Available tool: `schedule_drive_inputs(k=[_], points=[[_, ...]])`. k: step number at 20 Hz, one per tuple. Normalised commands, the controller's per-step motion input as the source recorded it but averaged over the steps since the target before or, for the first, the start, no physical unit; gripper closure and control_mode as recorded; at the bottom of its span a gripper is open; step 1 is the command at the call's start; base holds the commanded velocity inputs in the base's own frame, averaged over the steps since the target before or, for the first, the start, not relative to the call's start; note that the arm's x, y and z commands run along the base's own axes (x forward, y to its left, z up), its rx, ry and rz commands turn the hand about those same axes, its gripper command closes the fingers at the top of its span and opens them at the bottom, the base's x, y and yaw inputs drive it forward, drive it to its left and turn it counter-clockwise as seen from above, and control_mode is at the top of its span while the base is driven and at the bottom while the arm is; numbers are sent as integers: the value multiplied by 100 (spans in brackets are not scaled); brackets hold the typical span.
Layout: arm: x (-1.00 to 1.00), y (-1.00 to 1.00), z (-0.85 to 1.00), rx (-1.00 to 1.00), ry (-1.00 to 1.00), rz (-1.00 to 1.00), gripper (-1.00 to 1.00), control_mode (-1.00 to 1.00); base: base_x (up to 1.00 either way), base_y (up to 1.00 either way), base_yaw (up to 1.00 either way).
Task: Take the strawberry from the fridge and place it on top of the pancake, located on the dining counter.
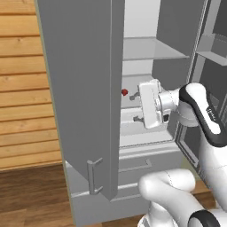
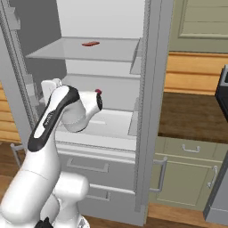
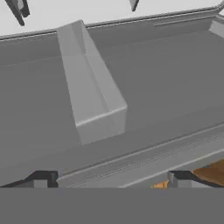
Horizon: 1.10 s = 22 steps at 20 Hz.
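Observation:
The fridge (image 1: 84,88) stands open, white inside with shelves. The strawberry (image 1: 124,92), a tiny bright red lump, lies on the middle shelf near the middle of its width. In the right base view the strawberry (image 2: 98,91) peeks out just past my wrist. My gripper (image 1: 135,107) is in front of the fridge's opening at that shelf's height, pointing left toward the inner face of the left door. It is open and holds nothing, and its fingers are well to the left and in front of the strawberry without touching it. In the hand view the gripper (image 3: 109,179) faces the grey door wall. The pancake and the dining counter are out of view.
A flat red-brown piece (image 2: 90,43) lies on the upper shelf. A grey door bin (image 3: 94,87) juts from the left door ahead of the fingers. Two drawers (image 1: 133,166) sit below the shelves. Olive-green cabinets (image 2: 187,173) and a dark counter stand to the fridge's right.

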Motion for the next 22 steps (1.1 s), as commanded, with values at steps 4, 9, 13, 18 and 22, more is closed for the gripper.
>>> schedule_drive_inputs(k=[4, 9, 13, 18, 22], points=[[74, 32, -6, 0, 0, 12, -100, -100, 0, 0, 0], [46, 28, 0, 1, -1, 11, -100, -100, 0, 0, 0], [2, 37, -8, 0, -3, 16, -100, -100, 0, 0, 0], [-1, 59, -3, 0, -9, 15, -100, -100, 0, 0, 0], [-17, 67, -1, 0, -11, 8, -100, -100, 0, 0, 0]])
